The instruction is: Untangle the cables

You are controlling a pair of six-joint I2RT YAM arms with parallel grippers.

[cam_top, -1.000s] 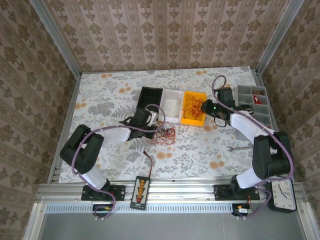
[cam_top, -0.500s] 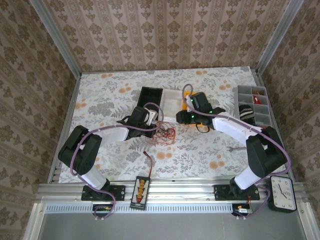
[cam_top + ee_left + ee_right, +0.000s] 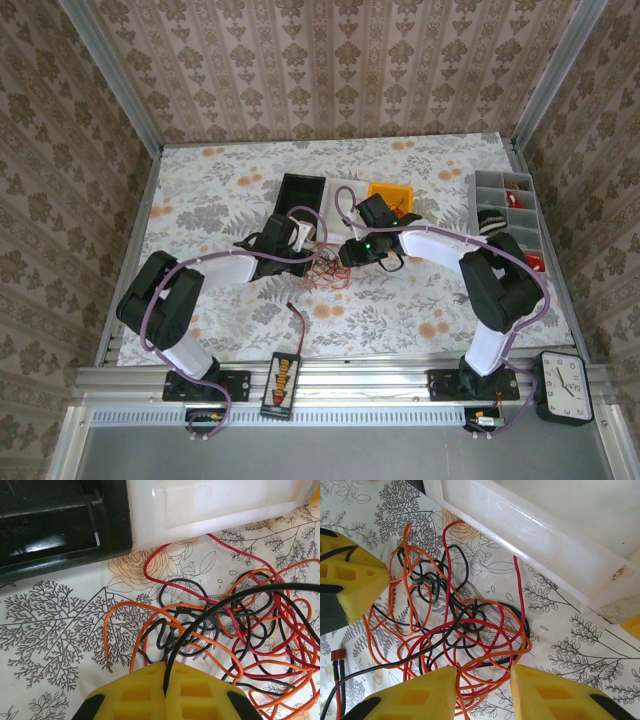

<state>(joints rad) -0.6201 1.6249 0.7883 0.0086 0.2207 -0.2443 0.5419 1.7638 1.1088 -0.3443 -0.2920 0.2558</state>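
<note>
A flowered counter (image 3: 200, 190) carries the whole job, with 2 arms leaning in from its near edge toward the middle. Behind their meeting point stand 3 bins in a row: a black bin (image 3: 300, 195), a white bin (image 3: 215, 505) and an orange bin (image 3: 385, 190).

Just in front of the black and white bins lie the cables (image 3: 325, 268), orange, red and black strands looped through one another in 1 loose heap on the cloth.

The left claw (image 3: 165, 672) is clenched on a black cable (image 3: 280, 587), which rises out of the heap and runs into the seam between the yellow fingers. The right claw (image 3: 483, 680) hangs low over the opposite edge of the heap with its jaws parted. Several loops lie in the gap, none of them pinched as far as the wrist view shows.

On this evidence the work is far from finished. Only 1 strand is in hand and it is not yet drawn free. The rest are knotted together, with every crossing near the centre left to clear. The orange bin already holds some cable.
</note>
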